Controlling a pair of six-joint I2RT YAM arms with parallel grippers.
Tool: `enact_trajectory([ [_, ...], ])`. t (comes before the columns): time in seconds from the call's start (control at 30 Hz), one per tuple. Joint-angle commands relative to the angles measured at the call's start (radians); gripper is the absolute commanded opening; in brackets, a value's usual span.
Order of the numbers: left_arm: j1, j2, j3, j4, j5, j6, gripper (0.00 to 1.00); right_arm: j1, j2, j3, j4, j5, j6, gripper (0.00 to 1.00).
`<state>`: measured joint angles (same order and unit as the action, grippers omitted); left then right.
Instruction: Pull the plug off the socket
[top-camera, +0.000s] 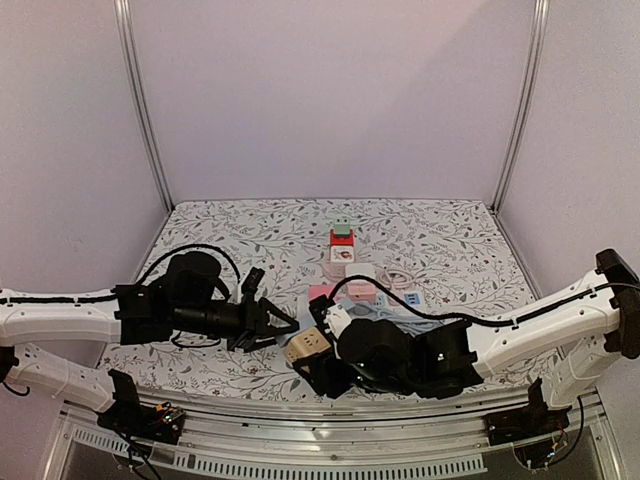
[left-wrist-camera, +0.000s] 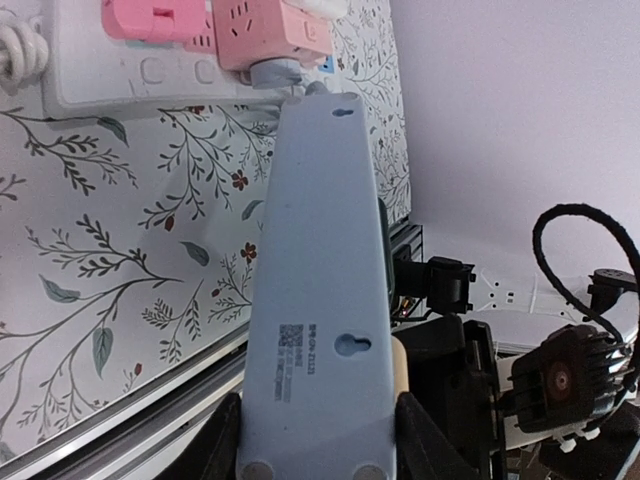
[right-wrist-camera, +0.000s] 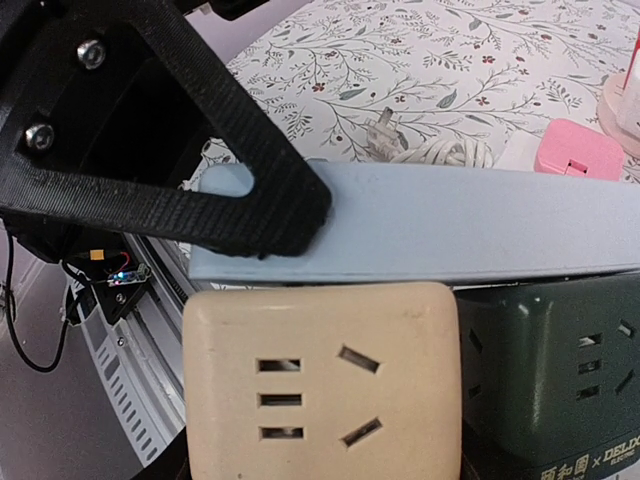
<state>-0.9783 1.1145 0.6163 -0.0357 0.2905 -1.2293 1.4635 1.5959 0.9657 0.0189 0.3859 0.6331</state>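
Left claw (left-wrist-camera: 318, 440) around socket strip (left-wrist-camera: 320, 250), lengthwise

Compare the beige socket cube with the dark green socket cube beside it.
The beige cube is plain; the green cube carries white lettering. The beige cube faces the camera squarely; the green cube is turned aside. Both show socket holes and sit against the pale blue strip.

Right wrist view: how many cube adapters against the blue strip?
2, both along the blue strip: beige cube bottom centre, dark green cube right beside it. Others may be out of frame.
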Motion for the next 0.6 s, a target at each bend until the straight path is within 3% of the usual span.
enact_trajectory([
  [0.0, 0.027, -0.008, -0.004, -0.046, -0.056, 0.044, 0.00, 0.006, -0.040, 0.061, -0.058, 0.077, 0.024, 0.00],
  [0.17, 0.027, -0.006, -0.003, -0.046, -0.040, 0.049, 0.00, 0.006, -0.052, 0.061, -0.055, 0.045, -0.006, 0.00],
  [0.57, 0.050, 0.000, -0.013, -0.018, 0.017, 0.082, 0.00, 0.004, -0.066, 0.088, -0.055, -0.245, -0.157, 0.00],
])
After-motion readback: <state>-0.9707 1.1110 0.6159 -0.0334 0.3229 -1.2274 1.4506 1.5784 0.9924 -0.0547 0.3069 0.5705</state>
